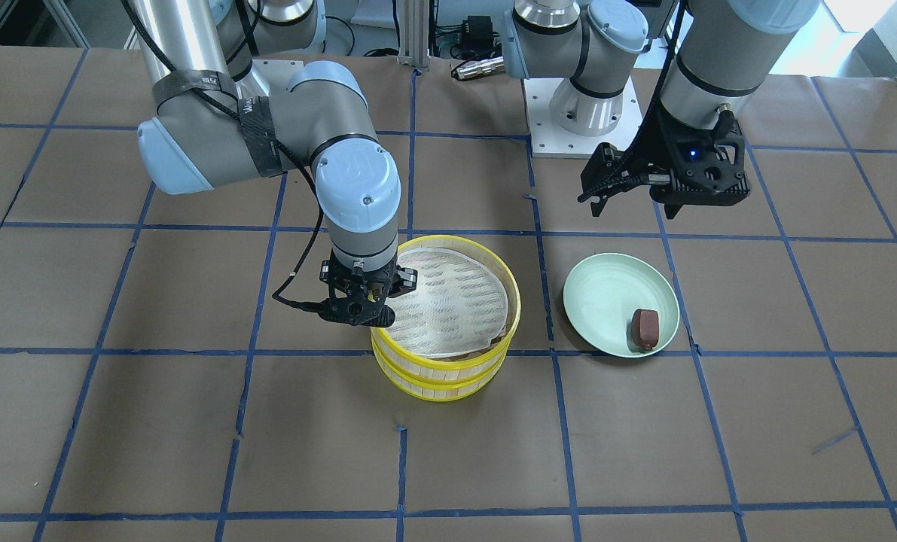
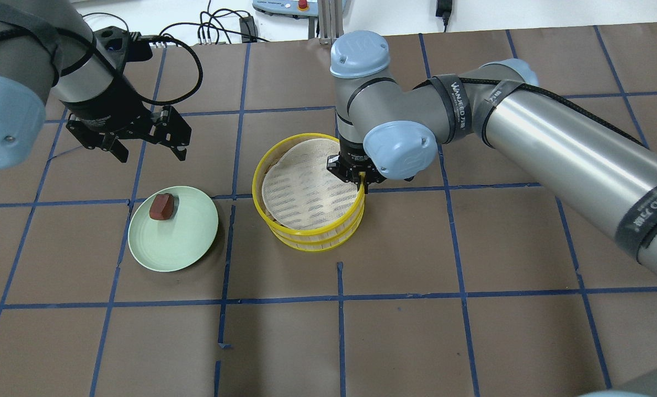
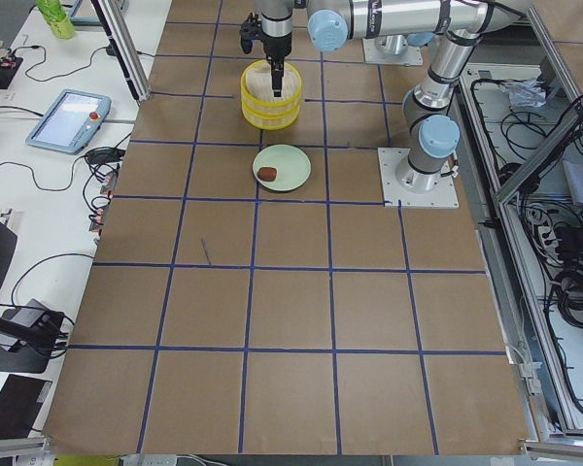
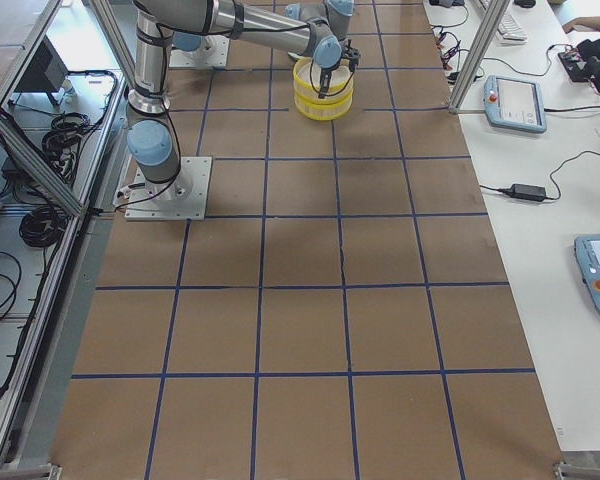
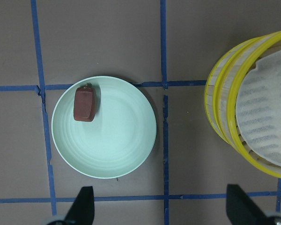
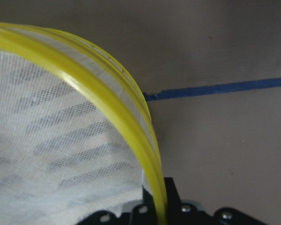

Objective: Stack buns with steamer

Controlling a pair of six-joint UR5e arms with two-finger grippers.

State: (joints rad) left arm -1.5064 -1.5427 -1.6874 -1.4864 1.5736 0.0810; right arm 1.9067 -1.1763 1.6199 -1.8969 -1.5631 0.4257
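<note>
Two yellow-rimmed steamer tiers stand stacked: the upper tier (image 1: 514, 301) (image 2: 260, 168) on the lower tier (image 1: 433, 390) (image 2: 313, 246). The upper tier's white liner (image 1: 452, 301) has nothing on it. My right gripper (image 1: 376, 315) (image 2: 363, 187) straddles the upper tier's rim (image 6: 107, 91) and is shut on it. The dark reddish-brown bun (image 1: 645, 329) (image 2: 161, 206) (image 5: 85, 104) lies on the pale green plate (image 1: 606, 290) (image 2: 187, 242). My left gripper (image 1: 635, 207) (image 2: 151, 156) (image 5: 161, 208) hangs open and empty above the table, just behind the plate. The white bun is hidden.
The table is brown paper with a blue tape grid (image 2: 339, 298). The arm bases (image 1: 580, 113) stand at the robot's edge. A tablet (image 3: 68, 116) and cables lie off the table's far side.
</note>
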